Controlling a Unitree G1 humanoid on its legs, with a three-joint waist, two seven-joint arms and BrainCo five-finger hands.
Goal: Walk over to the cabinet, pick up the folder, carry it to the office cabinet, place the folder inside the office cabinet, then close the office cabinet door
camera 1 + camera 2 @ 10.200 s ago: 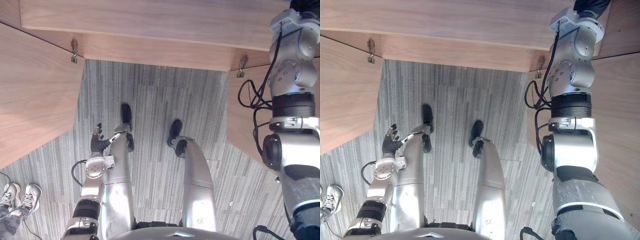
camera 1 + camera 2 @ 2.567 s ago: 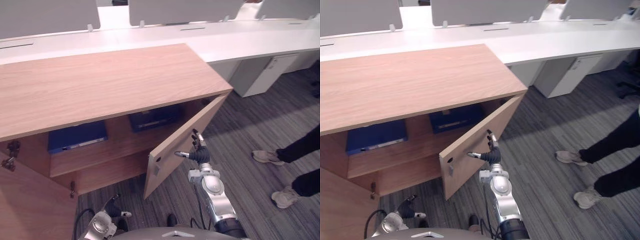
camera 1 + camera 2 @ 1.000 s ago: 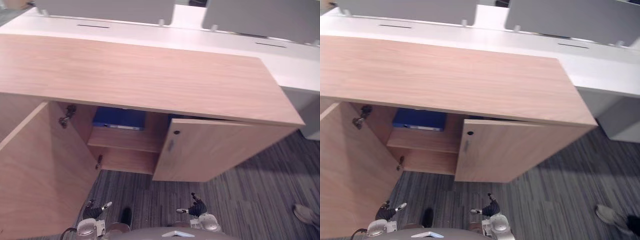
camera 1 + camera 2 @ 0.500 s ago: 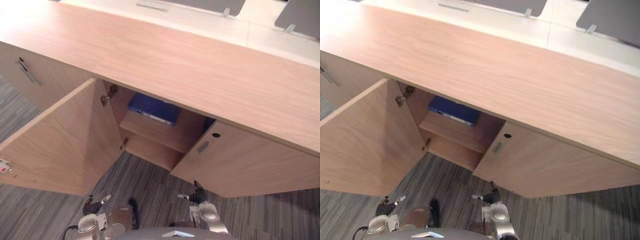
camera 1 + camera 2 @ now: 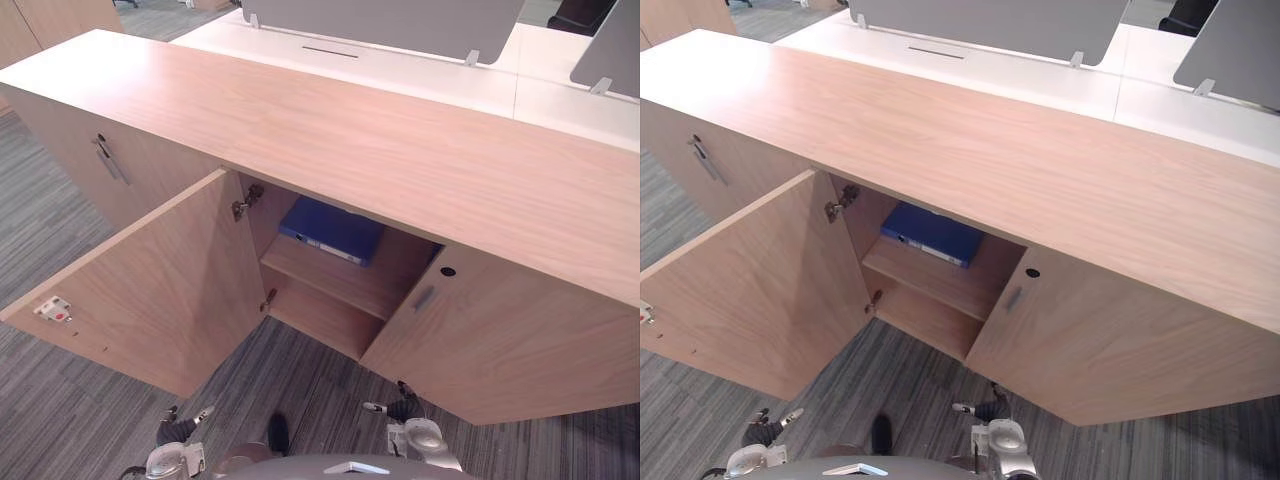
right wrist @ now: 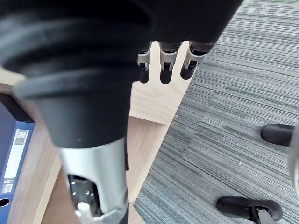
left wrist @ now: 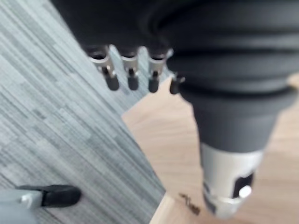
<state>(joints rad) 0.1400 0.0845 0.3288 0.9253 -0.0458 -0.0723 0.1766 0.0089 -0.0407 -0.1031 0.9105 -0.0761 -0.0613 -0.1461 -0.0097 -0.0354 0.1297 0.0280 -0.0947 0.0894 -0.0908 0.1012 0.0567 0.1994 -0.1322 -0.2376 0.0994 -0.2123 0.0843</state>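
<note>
The cabinet (image 5: 400,160) is long and low, in pale wood grain with a flat top. Behind it runs a smooth white desk (image 5: 400,85). The floor is grey carpet (image 5: 60,420) with fine stripes. The cabinet's left door (image 5: 170,290) is swung wide open, and the right door (image 5: 520,350) is shut. Between the doors a wooden shelf (image 5: 350,280) carries the folder (image 5: 335,228), which is blue, flat and rectangular. A white label sits on its spine, the print too small to read. The left hand (image 5: 178,428) hangs low over the carpet by the open door, its fingers (image 7: 112,77) loosely apart and holding nothing. The right hand (image 5: 402,408) hangs just before the right door, its fingers (image 6: 163,65) likewise relaxed and empty. That door has a slim metal handle (image 5: 424,298).
</note>
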